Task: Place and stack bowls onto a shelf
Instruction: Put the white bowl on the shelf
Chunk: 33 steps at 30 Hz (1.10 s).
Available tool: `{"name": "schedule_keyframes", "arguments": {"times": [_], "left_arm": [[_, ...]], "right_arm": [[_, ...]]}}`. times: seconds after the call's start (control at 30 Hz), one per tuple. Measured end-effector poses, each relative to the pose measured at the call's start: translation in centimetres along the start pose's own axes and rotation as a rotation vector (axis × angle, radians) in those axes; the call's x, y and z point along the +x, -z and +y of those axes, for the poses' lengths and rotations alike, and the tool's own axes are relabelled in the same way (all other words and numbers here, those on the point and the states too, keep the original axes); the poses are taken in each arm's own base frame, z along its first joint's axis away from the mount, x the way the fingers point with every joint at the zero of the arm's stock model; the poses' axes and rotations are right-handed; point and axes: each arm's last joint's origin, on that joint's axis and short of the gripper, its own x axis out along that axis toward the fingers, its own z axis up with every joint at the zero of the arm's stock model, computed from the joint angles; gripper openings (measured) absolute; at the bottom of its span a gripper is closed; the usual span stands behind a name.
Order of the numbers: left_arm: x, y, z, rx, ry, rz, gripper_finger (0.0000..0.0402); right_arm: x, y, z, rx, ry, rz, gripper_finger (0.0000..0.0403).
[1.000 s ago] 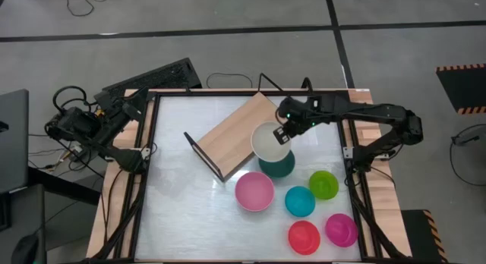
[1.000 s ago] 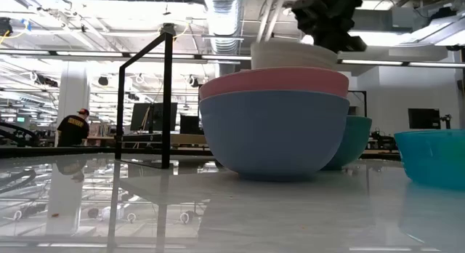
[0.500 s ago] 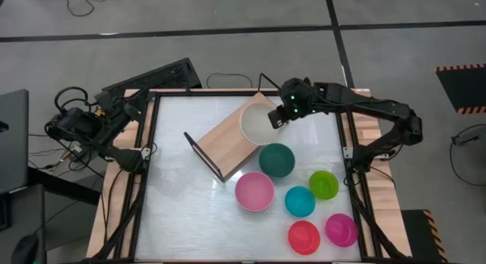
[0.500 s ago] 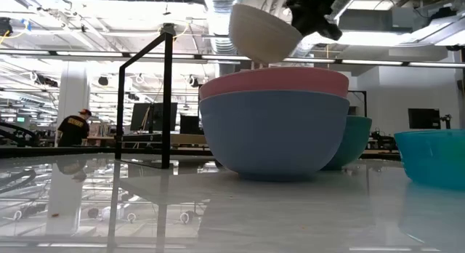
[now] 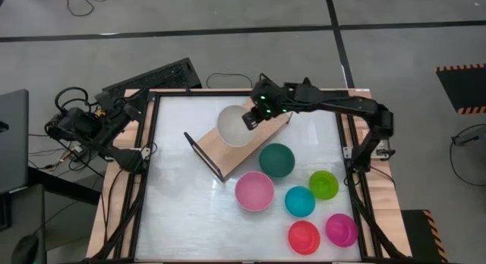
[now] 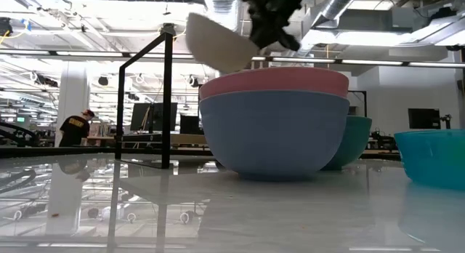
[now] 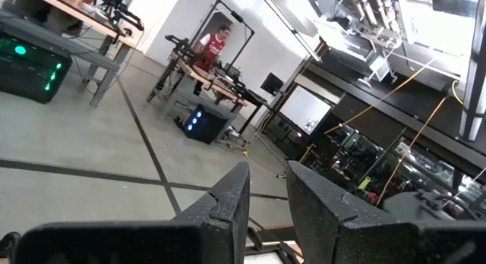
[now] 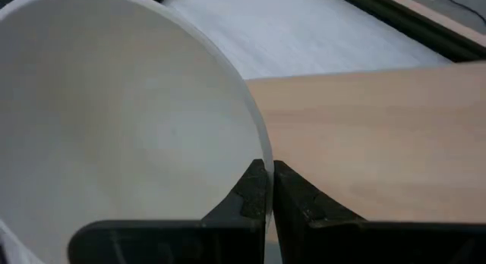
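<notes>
My right gripper point(image 5: 254, 117) is shut on a large white bowl point(image 5: 232, 126) and carries it over the shelf point(image 5: 273, 120), a light wooden board lying aslant at the table's far middle. In the low view the white bowl point(image 6: 216, 42) hangs tilted, high above the other bowls. A black wire frame point(image 6: 166, 93) stands at the shelf's end. On the table sit a teal bowl point(image 5: 276, 159), a pink bowl point(image 5: 254, 191) nested in a blue-grey one point(image 6: 275, 133), and small blue point(image 5: 300, 202), green point(image 5: 323, 184), red point(image 5: 304, 237) and magenta point(image 5: 341, 229) bowls. My left gripper point(image 7: 267, 173) waits off the table's left edge, open by a narrow gap. My right gripper pinches the white bowl's rim point(image 8: 256, 139) on the bowl's right side, one finger point(image 8: 253, 190) inside the bowl and the other outside. The fingers reach it from the table's right. The bowl is lifted clear and tilted, above the shelf board point(image 8: 364, 143).
The shelf's near-left wire frame point(image 5: 203, 154) stands up from the board's end. The loose bowls crowd the table's right and near-right part. The white table top point(image 5: 182, 211) lies bare on the left and near-left. A person stands far off in the room point(image 6: 75, 128).
My right gripper has carried the white bowl from above the teal bowl toward the table's left and far side, over the shelf board. The bowl has risen and tipped further over on the way. The teal bowl now shows uncovered.
</notes>
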Motion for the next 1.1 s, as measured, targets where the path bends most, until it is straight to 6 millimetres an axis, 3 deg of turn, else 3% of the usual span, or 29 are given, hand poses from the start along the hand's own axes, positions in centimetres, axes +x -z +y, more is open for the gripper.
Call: {"name": "schedule_keyframes", "arguments": {"times": [0.2, 0.43, 0.77, 1.1], "left_arm": [[0.0, 0.0, 0.0, -0.006, 0.0, 0.0, 0.0075], [0.0, 0.0, 0.0, -0.003, 0.0, 0.0, 0.0075], [0.0, 0.1, 0.0, 0.012, -0.002, 0.004, 0.0075], [0.0, 0.1, 0.0, -0.008, -0.002, 0.004, 0.0075]], "right_arm": [[4.2, -0.7, -0.3, -0.011, 0.014, 0.101, 0.0031], [9.3, 1.0, -1.4, -0.002, -0.009, 0.312, 0.0031], [9.8, 1.7, 0.1, -0.043, -0.047, 0.296, 0.0031], [9.9, 1.1, -0.3, -0.045, -0.007, 0.242, 0.0031]]}}
